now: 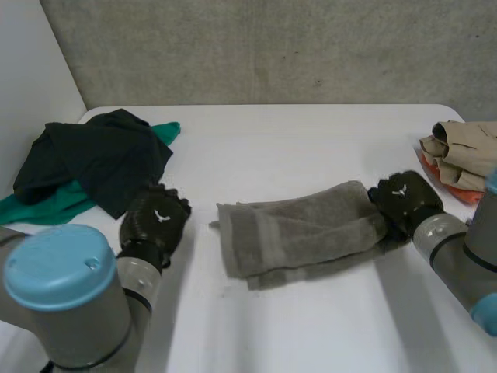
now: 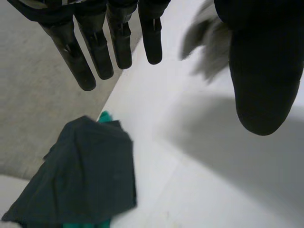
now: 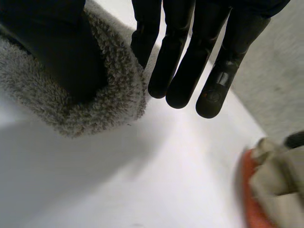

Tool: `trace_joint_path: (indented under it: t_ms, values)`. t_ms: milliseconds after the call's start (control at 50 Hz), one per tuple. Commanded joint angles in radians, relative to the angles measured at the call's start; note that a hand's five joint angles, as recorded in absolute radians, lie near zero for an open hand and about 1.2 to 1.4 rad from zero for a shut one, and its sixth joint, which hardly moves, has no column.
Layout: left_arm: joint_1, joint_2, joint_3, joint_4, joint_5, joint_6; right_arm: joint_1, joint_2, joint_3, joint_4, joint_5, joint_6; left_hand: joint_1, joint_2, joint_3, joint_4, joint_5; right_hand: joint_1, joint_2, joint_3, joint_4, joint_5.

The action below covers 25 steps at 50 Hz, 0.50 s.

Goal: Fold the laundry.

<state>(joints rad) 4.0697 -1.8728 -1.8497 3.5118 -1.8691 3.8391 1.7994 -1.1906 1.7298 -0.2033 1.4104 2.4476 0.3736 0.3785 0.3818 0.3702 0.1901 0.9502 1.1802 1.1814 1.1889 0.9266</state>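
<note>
A grey towel (image 1: pixel 299 233) lies folded into a long band across the middle of the white table (image 1: pixel 311 140). My right hand (image 1: pixel 404 198) is at its right end. In the right wrist view that hand (image 3: pixel 47 42) has its thumb pressed into the towel's end (image 3: pixel 99 104), and its straight fingers (image 3: pixel 183 61) close against the far side of the fold, pinching it. My left hand (image 1: pixel 155 221) hovers left of the towel, a short gap from its left edge. Its fingers (image 2: pixel 95 42) are straight, the thumb stands apart, and nothing is in them. Beyond the thumb a bit of the towel (image 2: pixel 204 42) shows.
A heap of dark cloth (image 1: pixel 93 167) over a green garment (image 1: pixel 46 206) lies at the table's back left, close to my left hand. Beige garments (image 1: pixel 466 151) on something orange (image 3: pixel 249 199) sit at the right edge.
</note>
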Motion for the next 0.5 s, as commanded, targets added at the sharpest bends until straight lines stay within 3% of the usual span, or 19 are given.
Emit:
trace_joint_path:
  t_ms: [20, 100, 140, 200, 260, 300, 320, 340, 400, 420, 500]
  values:
    - [0.043, 0.079, -0.014, -0.007, 0.002, -0.113, 0.286, 0.005, -0.143, -0.016, 0.056, -0.094, 0.010, 0.005, 0.002, 0.014, 0.019, 0.446, 0.216, 0.215, 0.207, 0.295]
    - [0.060, 0.118, -0.025, -0.019, 0.004, -0.147, 0.454, 0.071, -0.190, -0.089, 0.029, -0.125, 0.007, 0.002, -0.001, 0.011, 0.016, 0.446, 0.216, 0.215, 0.207, 0.295]
    - [0.061, 0.127, -0.026, -0.022, 0.004, -0.153, 0.530, 0.121, -0.184, -0.145, -0.025, -0.178, 0.007, 0.002, -0.001, 0.011, 0.016, 0.446, 0.216, 0.215, 0.207, 0.295]
    - [0.064, 0.130, -0.025, -0.024, 0.005, -0.154, 0.606, 0.187, -0.179, -0.171, -0.095, -0.267, 0.007, 0.002, -0.001, 0.011, 0.016, 0.446, 0.216, 0.215, 0.207, 0.295]
    - [0.066, 0.130, -0.016, -0.024, 0.007, -0.156, 0.620, 0.216, -0.180, -0.174, -0.105, -0.291, 0.007, 0.002, -0.001, 0.011, 0.016, 0.446, 0.216, 0.215, 0.207, 0.295]
    - [0.069, 0.129, -0.005, -0.019, 0.007, -0.154, 0.620, 0.212, -0.182, -0.177, -0.096, -0.260, 0.007, 0.002, -0.001, 0.011, 0.016, -0.283, -0.513, -0.514, -0.522, -0.434]
    - [0.069, 0.127, 0.001, -0.019, 0.007, -0.154, 0.620, 0.204, -0.182, -0.180, -0.088, -0.233, 0.007, 0.002, -0.001, 0.011, 0.016, -0.621, -0.851, -0.852, -0.860, -0.772]
    - [0.069, 0.126, 0.009, -0.017, 0.007, -0.154, 0.620, 0.195, -0.183, -0.182, -0.084, -0.205, 0.004, -0.001, -0.004, 0.008, 0.013, -0.752, -0.982, -0.984, -0.991, -0.903]
    - [0.069, 0.118, 0.058, -0.011, 0.007, -0.154, 0.578, 0.142, -0.185, -0.174, -0.061, -0.029, -0.013, -0.018, -0.021, -0.010, -0.004, -0.776, -1.006, -1.007, -1.014, -0.927]
    - [0.069, 0.116, 0.075, -0.011, 0.005, -0.156, 0.524, 0.079, -0.176, -0.168, -0.056, 0.102, -0.019, -0.024, -0.027, -0.016, -0.010, -0.776, -1.006, -1.007, -1.014, -0.927]
    - [0.049, 0.072, 0.188, -0.004, 0.007, -0.185, 0.418, -0.051, -0.157, -0.102, -0.065, 0.392, -0.025, -0.030, -0.033, -0.022, -0.016, -0.776, -1.006, -1.007, -1.014, -0.927]
